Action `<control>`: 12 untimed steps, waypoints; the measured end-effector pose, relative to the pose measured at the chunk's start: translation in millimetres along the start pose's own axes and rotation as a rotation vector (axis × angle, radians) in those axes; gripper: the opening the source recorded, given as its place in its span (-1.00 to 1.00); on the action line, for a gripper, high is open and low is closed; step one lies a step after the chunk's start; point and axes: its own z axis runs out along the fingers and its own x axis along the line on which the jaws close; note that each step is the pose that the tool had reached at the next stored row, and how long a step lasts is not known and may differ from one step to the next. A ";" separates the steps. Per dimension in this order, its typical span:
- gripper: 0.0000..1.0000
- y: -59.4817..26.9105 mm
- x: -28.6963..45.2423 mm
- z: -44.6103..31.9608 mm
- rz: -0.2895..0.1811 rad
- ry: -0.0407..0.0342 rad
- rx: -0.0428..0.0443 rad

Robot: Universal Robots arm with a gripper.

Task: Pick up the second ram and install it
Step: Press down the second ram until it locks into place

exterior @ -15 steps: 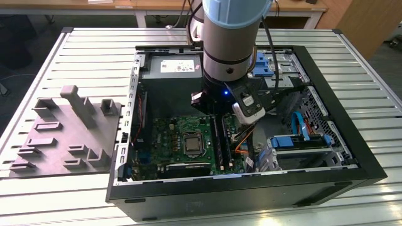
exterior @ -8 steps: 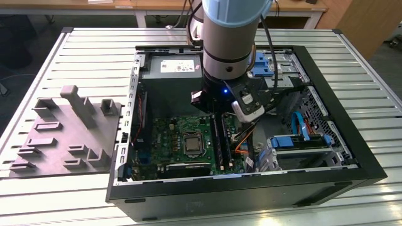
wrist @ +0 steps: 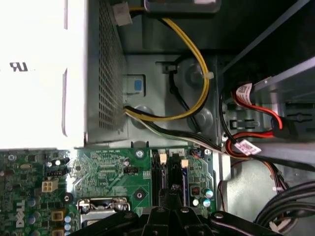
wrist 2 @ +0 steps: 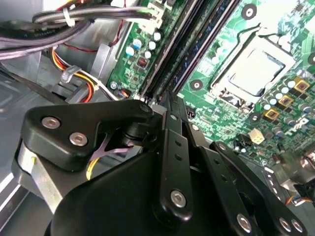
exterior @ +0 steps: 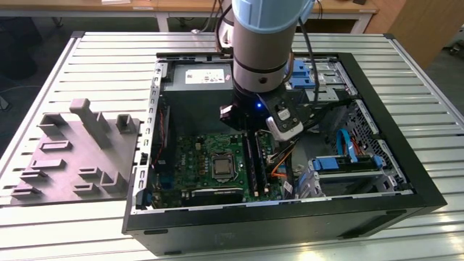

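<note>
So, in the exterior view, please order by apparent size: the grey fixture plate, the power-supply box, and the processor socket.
1. Grey fixture plate, largest.
2. Power-supply box, partly hidden by the arm, so this rank is less sure.
3. Processor socket, clearly smallest.

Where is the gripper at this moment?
In the exterior view the gripper is down inside the open computer case, over the black memory slots just to the exterior view's right of the processor socket.

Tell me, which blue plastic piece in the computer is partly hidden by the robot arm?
The far blue piece, by the grey power box; the near blue piece sits clear of it.
</note>
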 end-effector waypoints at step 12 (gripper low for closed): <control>-0.80 1.9 0.5 5.2 0.000 -0.0004 0.0000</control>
